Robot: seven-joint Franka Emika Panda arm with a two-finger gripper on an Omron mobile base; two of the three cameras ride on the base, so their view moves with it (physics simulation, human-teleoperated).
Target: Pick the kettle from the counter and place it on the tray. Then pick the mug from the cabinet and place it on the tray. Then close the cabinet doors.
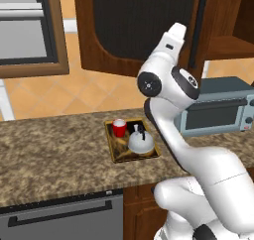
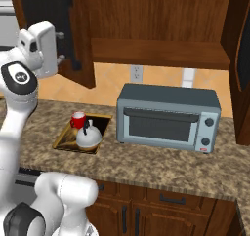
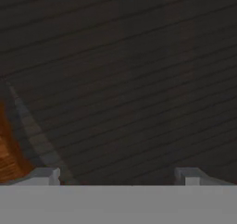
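While the kettle (image 1: pixel 140 142) and mug (image 1: pixel 119 128) sit together on the tray (image 1: pixel 115 152), the gripper (image 3: pixel 118 174) faces a cabinet door (image 1: pixel 116 21).

Hand view: fingertips spread wide, empty, seemingly close against dark ribbed panel; right base view adds the toaster oven (image 2: pixel 168 118) beside the tray on the counter (image 2: pixel 161 164).

White arm (image 1: pixel 171 120) raised high and bent, fingers (image 3: pixel 46 176) spread wide apart, nothing between them.

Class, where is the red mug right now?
In both base views the mug stands on the tray, at its back left corner just behind the kettle, left of the toaster oven.
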